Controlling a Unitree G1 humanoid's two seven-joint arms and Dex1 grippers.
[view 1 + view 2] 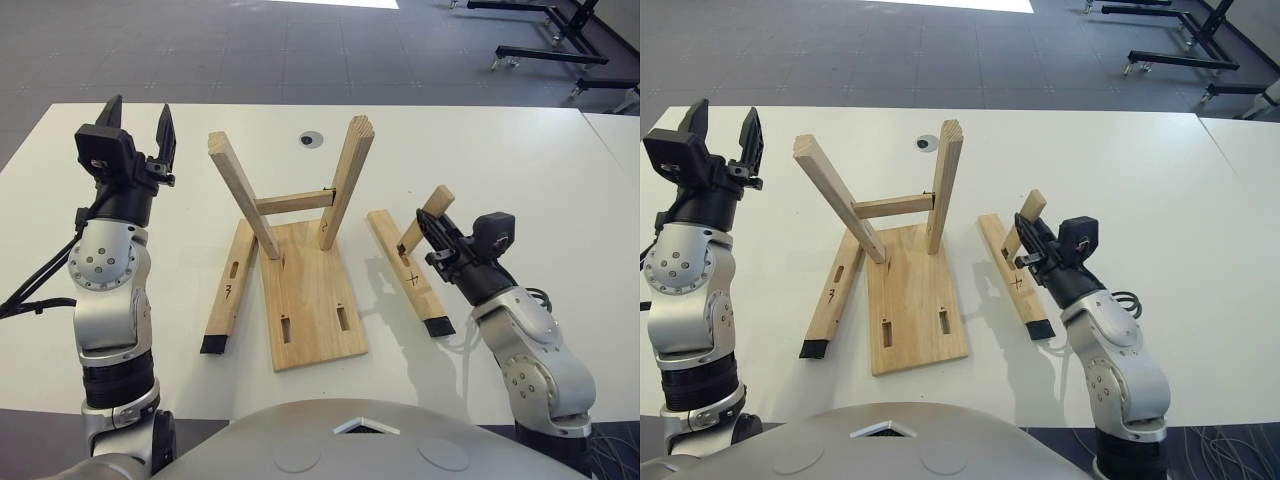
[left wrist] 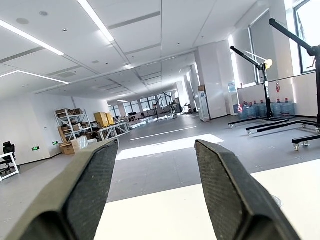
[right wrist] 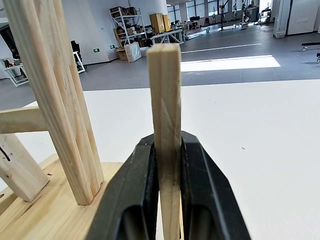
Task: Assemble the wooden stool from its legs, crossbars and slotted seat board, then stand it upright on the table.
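**Right gripper point(image 1: 432, 232) clamps a short crossbar point(image 3: 165, 100); left gripper point(image 1: 138, 120) agape**

We see the seat board point(image 1: 310, 300) lying flat on the table point(image 1: 520, 180), its long axis running from us toward the far edge. Two legs stand at its far end. The left leg point(image 1: 243, 195) leans its top leftward and the right leg point(image 1: 346, 180) rightward, with a level crossbar point(image 1: 293, 203) joining them. The left loose leg point(image 1: 228, 290) and the right loose leg point(image 1: 408, 270) lie flat beside the board, lengthwise, dark caps toward us. Our right gripper is closed tight on the short crossbar, which points up and away above the right loose leg. Our left gripper is raised over the table's left side, fingers wide apart, holding nothing.
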